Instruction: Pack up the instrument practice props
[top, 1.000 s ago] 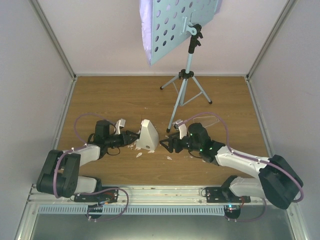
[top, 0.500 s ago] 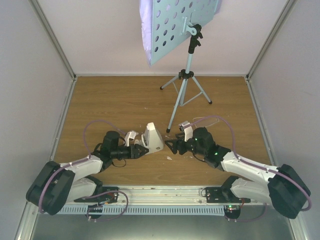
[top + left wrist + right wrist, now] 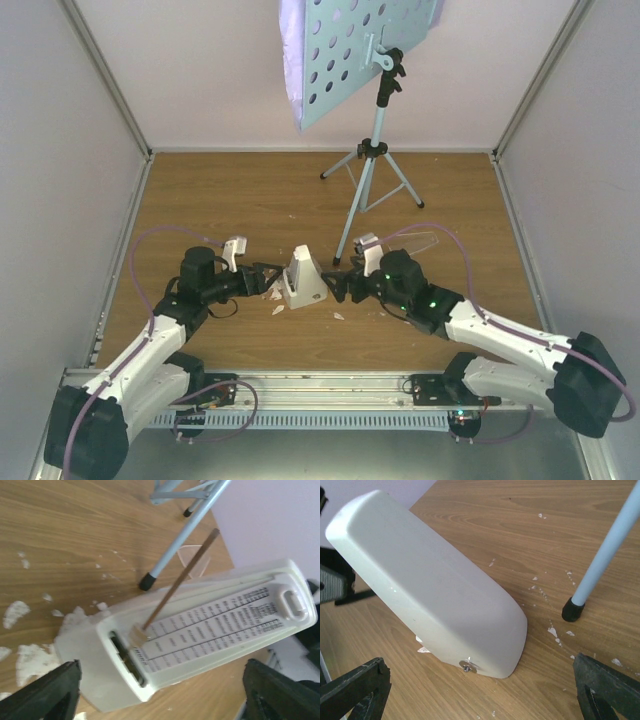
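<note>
Flanking metronome [image 3: 302,279]: left hand [image 3: 268,280], right hand [image 3: 337,287] wide open, empty.

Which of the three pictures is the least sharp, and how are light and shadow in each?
Left wrist view: softest, the metronome is slightly blurred and its scale print unreadable. Right wrist view: sharper, the metronome's plain back is bright, with a soft shadow beneath. Top view: even light, faint shadows, the music stand cut off at the upper edge.
</note>
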